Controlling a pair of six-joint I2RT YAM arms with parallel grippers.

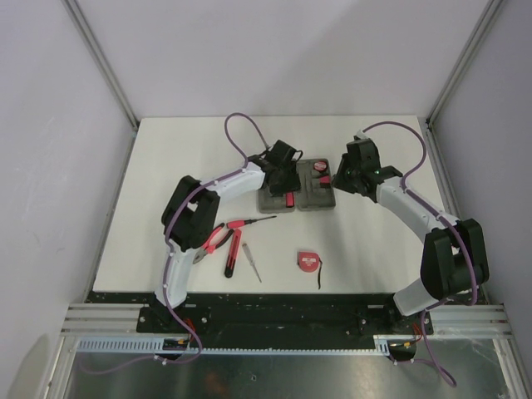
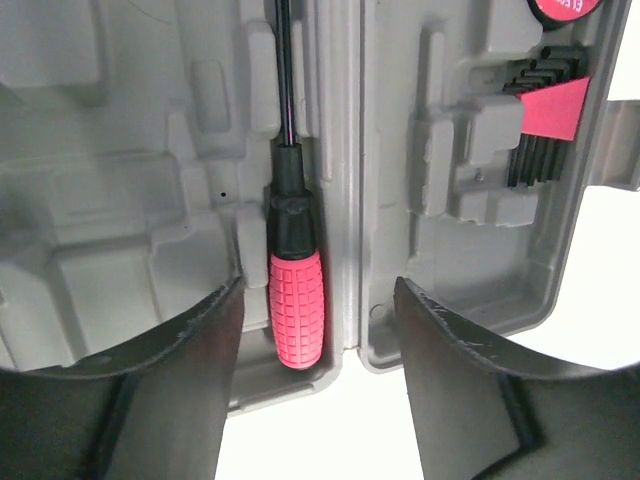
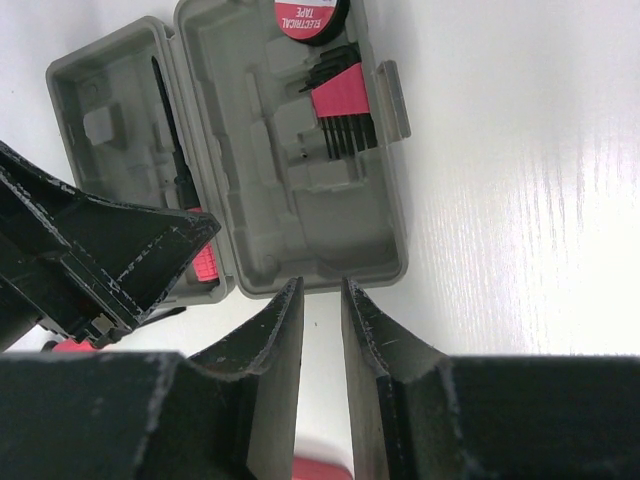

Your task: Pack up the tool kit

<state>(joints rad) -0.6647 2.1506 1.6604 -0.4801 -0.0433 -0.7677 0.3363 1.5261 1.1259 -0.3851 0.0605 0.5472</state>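
Note:
The grey tool kit case (image 1: 309, 198) lies open flat at the table's middle. My left gripper (image 1: 283, 173) hovers over its left half, open and empty, its fingers either side of a red-handled screwdriver (image 2: 295, 305) seated in a recess by the hinge. The right half holds hex keys in a red holder (image 2: 545, 115) and a roll of electrical tape (image 3: 305, 15). My right gripper (image 3: 322, 285) is at the case's right half (image 3: 395, 230), jaws a narrow gap apart with nothing between them. Pliers (image 1: 213, 241), a second screwdriver (image 1: 247, 223) and a tape measure (image 1: 308, 261) lie on the table.
A red-and-black tool (image 1: 232, 256) and a thin metal bit (image 1: 253, 266) lie beside the pliers, in front of the case. The left gripper's finger (image 3: 110, 250) shows in the right wrist view over the case's left half. Walls enclose the white table (image 1: 166, 166).

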